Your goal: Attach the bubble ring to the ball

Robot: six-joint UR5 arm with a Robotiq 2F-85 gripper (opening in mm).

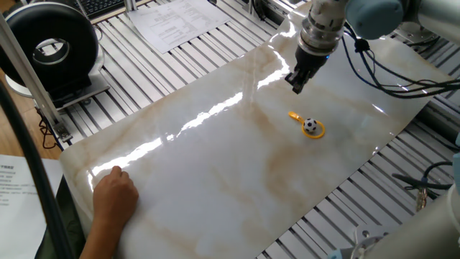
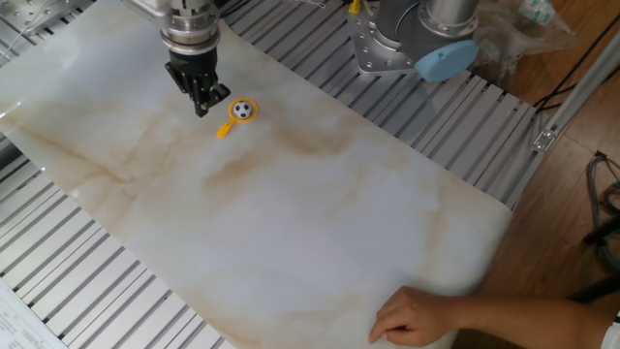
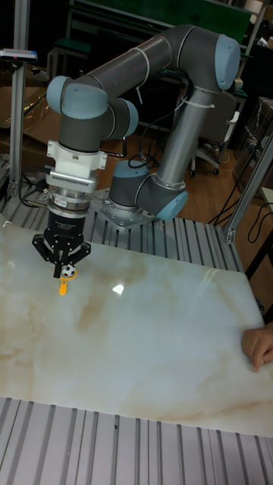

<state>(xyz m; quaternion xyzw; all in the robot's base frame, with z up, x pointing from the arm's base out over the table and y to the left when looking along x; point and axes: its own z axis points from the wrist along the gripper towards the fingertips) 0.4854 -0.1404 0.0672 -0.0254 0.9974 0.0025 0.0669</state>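
Ball (image 1: pixel 310 125) sits inside bubble ring (image 1: pixel 315 132) on bench (image 1: pixel 215 165). Pincer (image 1: pixel 295 85) empty, jaws narrow, raised far-left of ring. Judgement: retreat straight, avoid nudging ring.

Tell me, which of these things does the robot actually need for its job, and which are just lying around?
Needed:
bubble ring
ball, sitting inside the ring
gripper

Just around:
papers
black round device
person's hand resting on the table

Small black-and-white ball (image 1: pixel 310 125) sitting inside flat orange-yellow bubble ring (image 1: pixel 316 132), stub handle outward, on marble tabletop
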